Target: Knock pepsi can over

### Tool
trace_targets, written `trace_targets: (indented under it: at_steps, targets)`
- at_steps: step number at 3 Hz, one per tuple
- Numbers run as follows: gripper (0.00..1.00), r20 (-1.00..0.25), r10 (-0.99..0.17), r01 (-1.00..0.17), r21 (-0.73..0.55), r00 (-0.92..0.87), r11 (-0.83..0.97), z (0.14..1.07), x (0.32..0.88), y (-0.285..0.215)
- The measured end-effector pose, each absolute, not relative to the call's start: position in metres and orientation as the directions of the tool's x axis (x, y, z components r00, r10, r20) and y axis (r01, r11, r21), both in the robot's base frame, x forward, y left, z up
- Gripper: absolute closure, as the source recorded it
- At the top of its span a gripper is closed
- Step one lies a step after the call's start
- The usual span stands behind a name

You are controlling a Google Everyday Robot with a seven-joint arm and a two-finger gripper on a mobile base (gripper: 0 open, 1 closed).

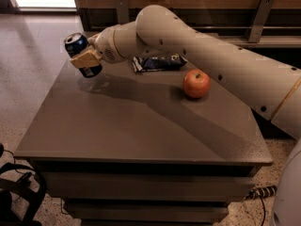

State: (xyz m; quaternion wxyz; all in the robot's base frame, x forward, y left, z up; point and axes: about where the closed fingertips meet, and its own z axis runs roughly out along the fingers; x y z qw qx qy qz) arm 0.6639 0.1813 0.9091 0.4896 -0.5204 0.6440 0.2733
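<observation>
The pepsi can (76,43) is dark blue with a silver top. It is at the far left of the grey table (141,126), tilted with its top leaning left and away. My gripper (83,59) is at the can. One tan finger (87,58) lies across the can's middle and the other is hidden behind it. The can's lower end (92,71) is close to the tabletop near the left edge. The cream arm reaches in from the right across the back of the table.
A flat dark blue chip bag (157,62) lies at the back middle. A red apple (196,83) sits right of centre. A wooden wall with metal brackets (258,18) runs behind. Floor drops off left of the table. A black object (19,192) stands at bottom left.
</observation>
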Motion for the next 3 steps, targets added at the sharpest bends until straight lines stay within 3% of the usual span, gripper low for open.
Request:
trace_targets:
  at_steps: [3]
  targets:
    - [1.0, -0.669, -0.742, -0.919, -0.258, -0.052, 0.297, 0.9133, 0.6573, 0.1554]
